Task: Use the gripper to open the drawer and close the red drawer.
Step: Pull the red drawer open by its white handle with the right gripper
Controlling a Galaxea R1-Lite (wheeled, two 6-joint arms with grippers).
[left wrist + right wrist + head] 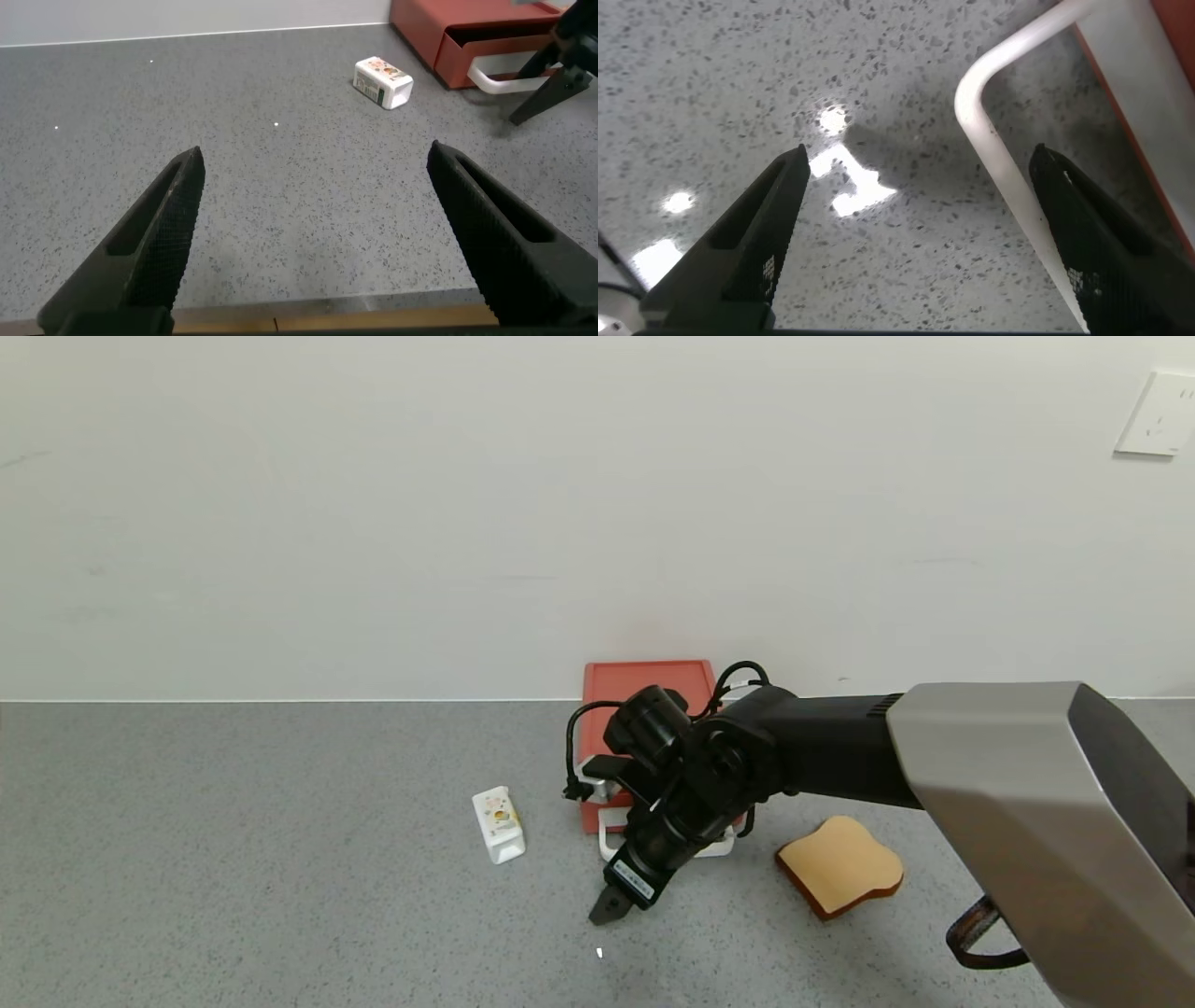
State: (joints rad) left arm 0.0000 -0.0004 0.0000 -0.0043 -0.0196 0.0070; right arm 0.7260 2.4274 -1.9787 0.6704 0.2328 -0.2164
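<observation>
The red drawer (644, 686) lies flat against the back wall, its white loop handle (609, 829) facing me. My right gripper (611, 907) points down at the counter just in front of the drawer. In the right wrist view the gripper (917, 154) is open. The white handle (990, 140) runs between its fingers, close to one finger, with the red drawer edge (1176, 28) beyond it. My left gripper (313, 154) is open and empty, well above bare counter, far from the drawer (430, 28). It is out of the head view.
A small white carton (499, 823) lies on its side left of the drawer, and also shows in the left wrist view (383, 81). A toast slice (840, 863) lies to the right of the handle. The grey speckled counter (233, 859) ends at the white wall.
</observation>
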